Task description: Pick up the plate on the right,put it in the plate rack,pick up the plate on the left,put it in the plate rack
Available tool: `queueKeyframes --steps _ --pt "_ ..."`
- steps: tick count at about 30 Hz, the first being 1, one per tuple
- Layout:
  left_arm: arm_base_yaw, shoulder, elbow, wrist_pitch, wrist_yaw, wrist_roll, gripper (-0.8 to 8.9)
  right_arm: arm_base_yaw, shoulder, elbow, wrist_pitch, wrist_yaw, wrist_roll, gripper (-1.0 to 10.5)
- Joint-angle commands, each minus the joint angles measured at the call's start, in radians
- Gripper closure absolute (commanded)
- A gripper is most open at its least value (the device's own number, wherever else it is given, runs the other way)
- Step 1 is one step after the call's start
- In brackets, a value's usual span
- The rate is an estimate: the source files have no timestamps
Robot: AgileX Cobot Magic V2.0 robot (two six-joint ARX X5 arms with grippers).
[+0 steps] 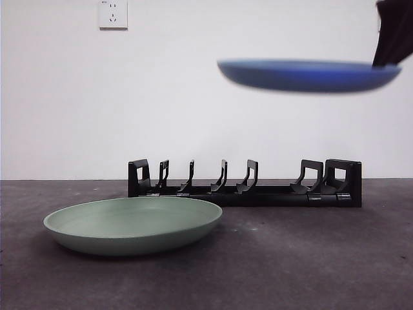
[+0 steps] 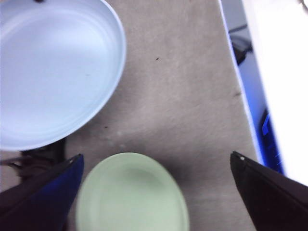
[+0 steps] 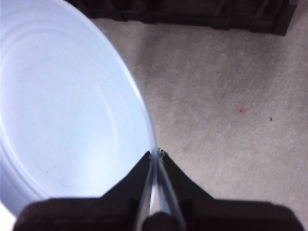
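While held aloft, blue plate point(image 1: 308, 75) blurred.

This looks like a plain test room or lab, not a real kitchen. The bench point(image 1: 322, 258) is covered with dark grey felt. Behind it stands a bare white wall point(image 1: 258, 129), with one white power socket point(image 1: 113, 14) in the upper left of the frame. No sink, stove or cupboards show anywhere.
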Motion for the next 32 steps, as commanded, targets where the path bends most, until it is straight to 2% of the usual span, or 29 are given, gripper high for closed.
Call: queueKeyframes --steps 1,3,6,14,17,24,29,32 --pt "-0.039 0.028 0.002 0.045 -0.104 0.084 1.62 0.01 0.0 0.032 -0.042 -0.011 -0.012 9.6" --pt "-0.056 0.044 0.002 0.083 -0.177 0.127 1.62 0.015 0.0 0.046 -0.058 -0.013 -0.011 9.6" --pt "-0.063 0.06 0.002 0.15 -0.233 0.191 1.62 0.031 0.0 0.047 -0.069 -0.014 -0.011 9.6" --pt "-0.057 0.08 0.002 0.246 -0.246 0.318 1.64 0.1 0.0 0.047 -0.086 -0.023 -0.006 9.6" --pt "-0.055 0.098 0.002 0.232 -0.246 0.318 2.51 0.113 0.0 0.047 -0.086 -0.068 -0.006 9.6" --pt "-0.048 0.128 0.002 0.211 -0.242 0.317 2.74 0.113 0.0 0.047 -0.089 -0.105 -0.005 9.6" --pt "-0.048 0.132 0.002 0.213 -0.242 0.312 5.96 0.113 0.0 0.047 -0.087 -0.105 -0.006 9.6" --pt "-0.048 0.132 0.002 0.212 -0.242 0.306 6.66 0.112 0.0 0.047 -0.083 -0.105 -0.006 9.6"
